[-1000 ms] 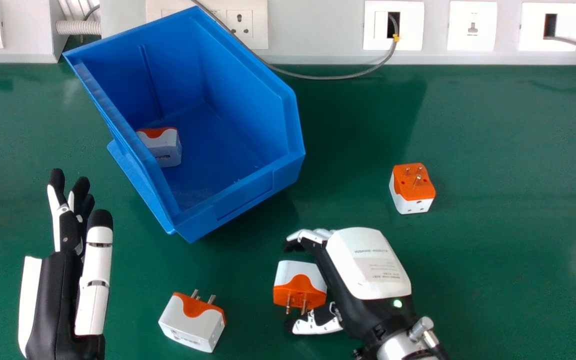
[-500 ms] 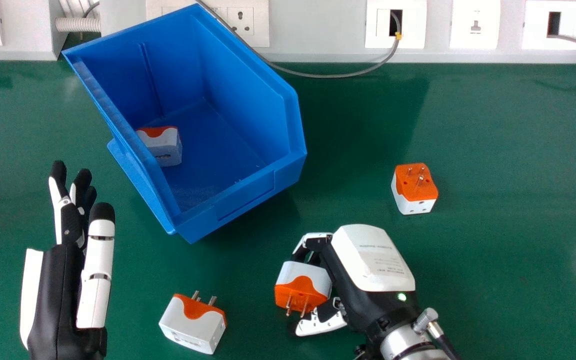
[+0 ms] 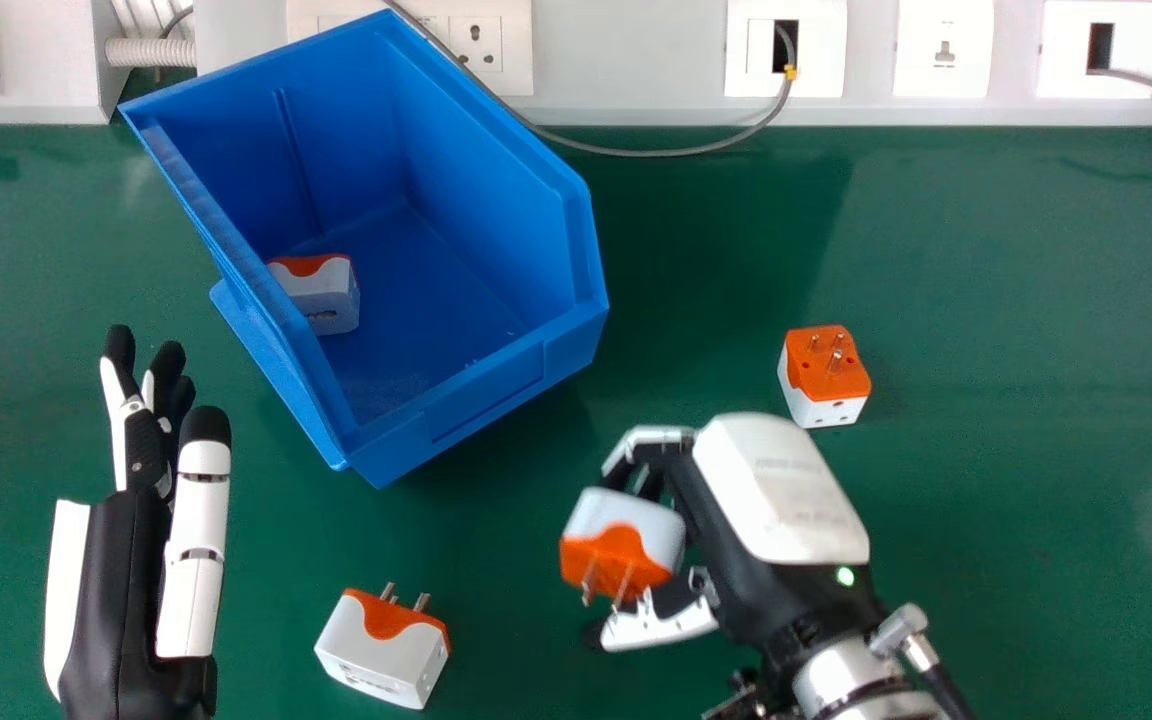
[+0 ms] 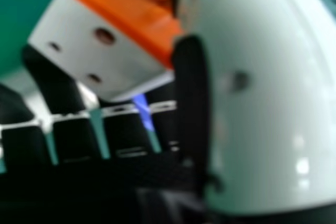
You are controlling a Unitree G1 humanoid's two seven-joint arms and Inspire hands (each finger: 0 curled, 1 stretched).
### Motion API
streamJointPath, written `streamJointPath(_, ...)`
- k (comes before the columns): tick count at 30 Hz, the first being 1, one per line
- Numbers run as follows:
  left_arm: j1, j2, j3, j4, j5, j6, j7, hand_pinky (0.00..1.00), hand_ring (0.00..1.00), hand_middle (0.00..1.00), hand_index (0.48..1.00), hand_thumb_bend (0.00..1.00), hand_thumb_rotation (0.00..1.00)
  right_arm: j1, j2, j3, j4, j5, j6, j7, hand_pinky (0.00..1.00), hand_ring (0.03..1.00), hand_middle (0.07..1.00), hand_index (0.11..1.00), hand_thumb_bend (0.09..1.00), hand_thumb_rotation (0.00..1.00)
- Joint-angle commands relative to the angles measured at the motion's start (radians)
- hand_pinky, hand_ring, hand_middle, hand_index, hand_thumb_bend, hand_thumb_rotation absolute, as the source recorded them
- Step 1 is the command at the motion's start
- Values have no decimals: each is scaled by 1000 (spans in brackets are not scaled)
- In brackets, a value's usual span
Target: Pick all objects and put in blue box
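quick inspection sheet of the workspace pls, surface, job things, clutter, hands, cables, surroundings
surface: green tabletop
job's things: blue box with boxed adapter inside; near adapter and far adapter on tabletop; held adapter
clutter: nothing seen
grippers: right robot hand curled round held adapter; left robot hand open
cables: grey cable looping from wall socket toward box; short cable at right
surroundings: white wall panel with sockets, corrugated hose at left

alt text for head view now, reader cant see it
A robot's right hand grips an orange-and-white adapter over a green table. The blue box holds a second; a third sits near the bottom edge, a fourth at right. The open left hand is at left.
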Motion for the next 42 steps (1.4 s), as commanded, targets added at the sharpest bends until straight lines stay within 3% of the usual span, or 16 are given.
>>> streamJointPath(1,-2,4,-1,-12,2,-18,3,1000,1000,1000,1000,312,947,-8,5,-15,-91,10,-31,7,139,187,410,516,507,0)
streamJointPath(6,-7,6,2,-1,-7,-24,1,1000,1000,1000,1000,301,946,-60,30,-22,-183,12,-30,60,145,189,404,517,504,0)
streamJointPath(9,-9,9,6,3,3,-23,7,1000,1000,1000,1000,325,947,-123,62,-24,-188,23,-37,72,126,167,416,510,508,0)
streamJointPath(11,-9,10,8,5,1,-21,6,1000,1000,1000,1000,337,949,-165,83,-26,-183,39,-45,81,122,165,410,510,508,0)
streamJointPath(14,-8,13,8,5,0,-19,3,1000,1000,1000,1000,346,948,-254,124,-23,-146,26,-22,101,188,245,416,530,506,0)
streamJointPath(18,2,10,5,-4,3,-18,4,1000,1000,1000,1000,347,951,-417,176,-28,10,20,-28,65,202,257,417,536,505,0)
streamJointPath(24,17,7,3,-3,-1,-42,0,1000,1000,1000,1000,330,950,-673,231,-38,298,33,-44,9,184,253,404,524,507,0)
streamJointPath(27,29,12,5,-13,13,-37,2,1000,1000,1000,1000,340,974,-814,278,-47,482,58,-25,-10,199,280,413,522,514,0)
streamJointPath(31,43,8,3,-28,6,-29,1,1000,1000,1000,1000,351,976,-1012,334,-39,735,58,37,-25,183,259,463,493,519,0)
streamJointPath(33,49,4,1,-37,2,-23,1,1000,1000,1000,1000,347,969,-1092,362,-44,848,77,21,-60,182,263,445,509,516,0)
streamJointPath(35,53,0,-1,-39,-4,-26,1,1000,1000,1000,1000,335,965,-1154,380,-47,943,96,-7,-93,194,324,471,530,509,0)
streamJointPath(42,75,-2,-1,-53,1,-29,2,1000,1000,1000,1000,312,962,-1321,410,-22,1186,116,-63,-140,279,433,549,518,490,0)
